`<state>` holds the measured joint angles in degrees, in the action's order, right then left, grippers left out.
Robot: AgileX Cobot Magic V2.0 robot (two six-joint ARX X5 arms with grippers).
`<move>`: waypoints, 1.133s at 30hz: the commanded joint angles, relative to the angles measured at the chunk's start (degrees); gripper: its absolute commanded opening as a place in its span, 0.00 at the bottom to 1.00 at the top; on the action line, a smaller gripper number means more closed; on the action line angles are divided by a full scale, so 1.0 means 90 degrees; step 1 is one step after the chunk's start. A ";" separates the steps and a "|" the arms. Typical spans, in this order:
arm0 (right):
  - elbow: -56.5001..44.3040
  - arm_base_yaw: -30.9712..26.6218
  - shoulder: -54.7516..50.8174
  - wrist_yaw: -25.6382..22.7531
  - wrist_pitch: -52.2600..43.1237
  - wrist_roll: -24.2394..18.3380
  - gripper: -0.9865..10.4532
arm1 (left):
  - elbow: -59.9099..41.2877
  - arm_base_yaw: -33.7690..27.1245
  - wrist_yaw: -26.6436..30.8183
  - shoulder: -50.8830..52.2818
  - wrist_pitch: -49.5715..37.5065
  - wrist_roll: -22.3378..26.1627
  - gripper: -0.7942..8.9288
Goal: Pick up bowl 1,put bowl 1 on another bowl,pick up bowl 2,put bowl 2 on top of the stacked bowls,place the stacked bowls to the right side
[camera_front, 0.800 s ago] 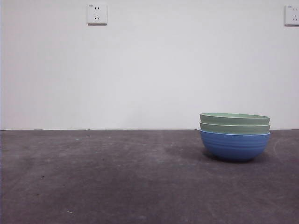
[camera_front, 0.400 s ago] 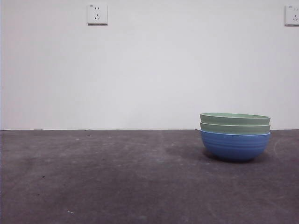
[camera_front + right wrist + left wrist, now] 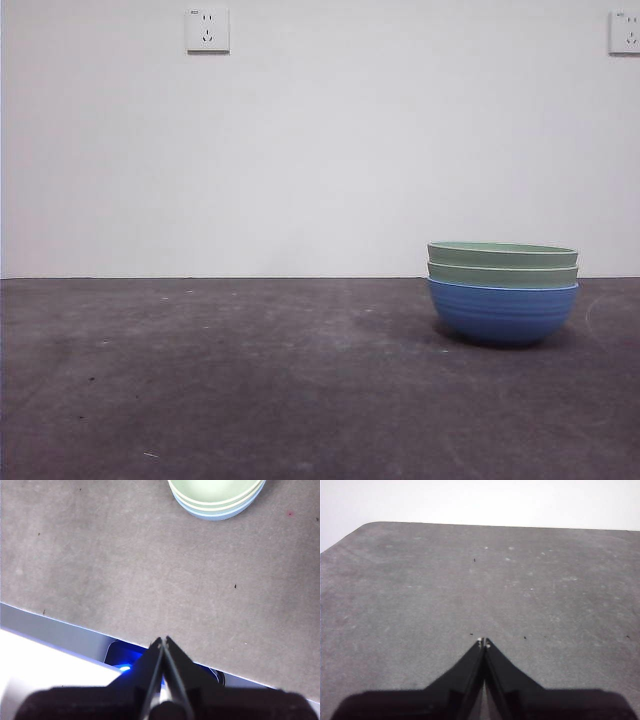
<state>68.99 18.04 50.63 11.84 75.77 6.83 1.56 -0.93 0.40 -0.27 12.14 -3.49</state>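
Observation:
The stacked bowls (image 3: 503,292) stand on the right part of the table: a blue ribbed bowl (image 3: 503,314) with two pale green bowls (image 3: 502,263) nested in it, green rims above the blue one. The right wrist view catches the same stacked bowls (image 3: 216,499) from above, far from my right gripper (image 3: 163,639), which is shut and holds nothing, over the table's near edge. My left gripper (image 3: 483,641) is shut too, empty, above bare table. Neither arm shows in the front view.
A grey table (image 3: 250,380) runs to a white wall with two sockets (image 3: 207,30). In the right wrist view the table's edge (image 3: 60,622) and a blue-lit device (image 3: 125,661) lie below the gripper.

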 commanded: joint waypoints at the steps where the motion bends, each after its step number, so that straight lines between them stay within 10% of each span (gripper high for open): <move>1: -0.0015 0.0010 -0.0002 -0.0019 -0.0032 -0.0007 0.09 | -0.0063 -0.0019 -0.0058 0.0019 0.0056 -0.0049 0.08; 15: -0.0017 -0.0114 -0.0063 -0.0214 -0.0253 -0.0481 0.09 | -0.0063 -0.0019 -0.0058 0.0019 0.0056 -0.0049 0.08; 34: -0.3997 -0.1761 -0.3687 -0.0039 -0.5996 -0.0675 0.09 | -0.0063 -0.0019 -0.0058 0.0019 0.0056 -0.0049 0.08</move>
<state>35.94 2.24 18.63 11.79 23.92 0.19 1.56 -0.93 0.38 -0.27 12.14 -3.66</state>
